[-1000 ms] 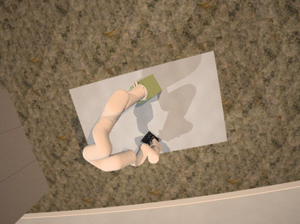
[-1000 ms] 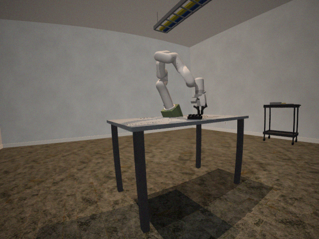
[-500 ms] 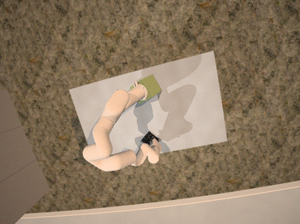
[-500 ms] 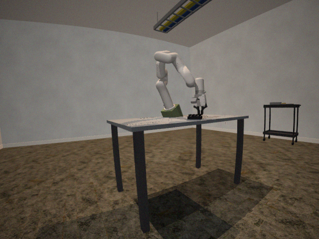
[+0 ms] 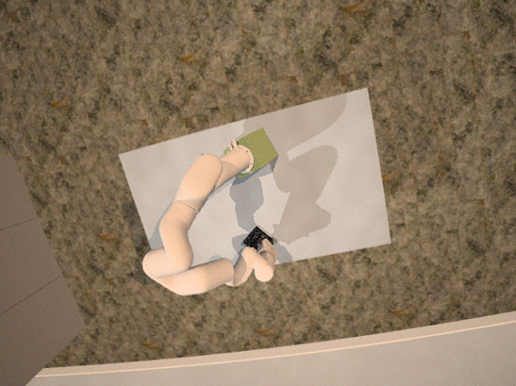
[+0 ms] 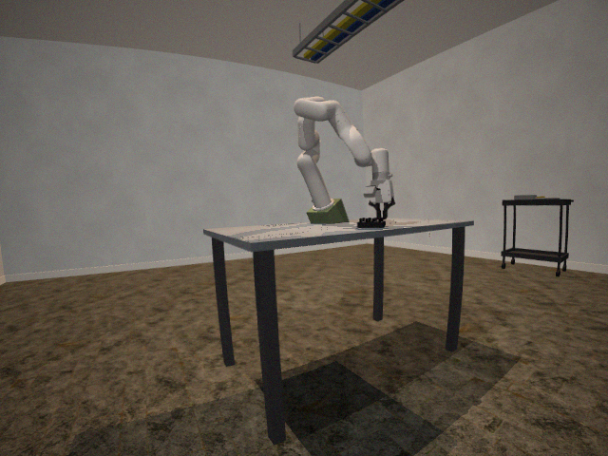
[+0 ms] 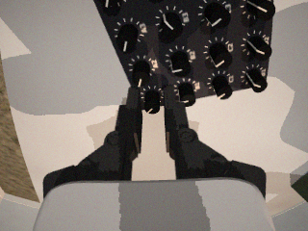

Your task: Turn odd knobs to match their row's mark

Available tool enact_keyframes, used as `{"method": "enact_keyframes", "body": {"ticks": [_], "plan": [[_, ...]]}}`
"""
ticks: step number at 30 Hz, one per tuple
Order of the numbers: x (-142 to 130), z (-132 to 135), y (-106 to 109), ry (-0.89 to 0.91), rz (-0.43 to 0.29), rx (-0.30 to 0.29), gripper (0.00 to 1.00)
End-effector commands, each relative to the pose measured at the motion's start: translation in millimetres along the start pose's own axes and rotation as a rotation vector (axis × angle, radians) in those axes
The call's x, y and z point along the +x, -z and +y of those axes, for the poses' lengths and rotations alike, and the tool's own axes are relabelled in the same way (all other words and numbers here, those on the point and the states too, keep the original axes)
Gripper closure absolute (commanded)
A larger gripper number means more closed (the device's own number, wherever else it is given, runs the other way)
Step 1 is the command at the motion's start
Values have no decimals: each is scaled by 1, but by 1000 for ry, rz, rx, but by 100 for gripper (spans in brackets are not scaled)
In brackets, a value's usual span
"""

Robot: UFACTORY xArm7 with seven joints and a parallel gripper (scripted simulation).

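The black knob box [image 5: 254,235] [image 6: 370,223] [image 7: 149,10] stands on the white table [image 5: 348,183] [image 6: 294,234] near its edge. In the wrist view its panel shows four rows of black knobs with white lines, seen at a slant. My gripper [image 7: 152,101] [image 6: 381,215] points straight down over the box's near corner. Its two fingers stand narrowly apart on either side of the corner knob [image 7: 152,96], which shows in the gap between the fingertips. I see no firm contact with the knob. In the overhead view the wrist hides the fingers.
The arm's green base block [image 5: 263,146] [image 6: 334,212] sits on the table behind the box. The table edge lies close beside the box. A dark cart [image 6: 535,230] stands by the far wall.
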State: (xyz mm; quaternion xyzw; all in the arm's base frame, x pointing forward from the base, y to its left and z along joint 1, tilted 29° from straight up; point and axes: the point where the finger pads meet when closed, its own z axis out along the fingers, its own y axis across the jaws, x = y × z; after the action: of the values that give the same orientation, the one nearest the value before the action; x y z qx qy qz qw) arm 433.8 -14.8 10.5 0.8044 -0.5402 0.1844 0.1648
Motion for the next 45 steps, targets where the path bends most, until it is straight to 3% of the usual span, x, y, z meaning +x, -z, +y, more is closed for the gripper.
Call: {"method": "enact_keyframes", "body": {"ticks": [1,10,11,45], "plan": [[0,-1,1,0,0,4,81],[0,-1,1,0,0,4,81],[0,-1,1,0,0,4,92],[0,-1,1,8,0,4,92]]}}
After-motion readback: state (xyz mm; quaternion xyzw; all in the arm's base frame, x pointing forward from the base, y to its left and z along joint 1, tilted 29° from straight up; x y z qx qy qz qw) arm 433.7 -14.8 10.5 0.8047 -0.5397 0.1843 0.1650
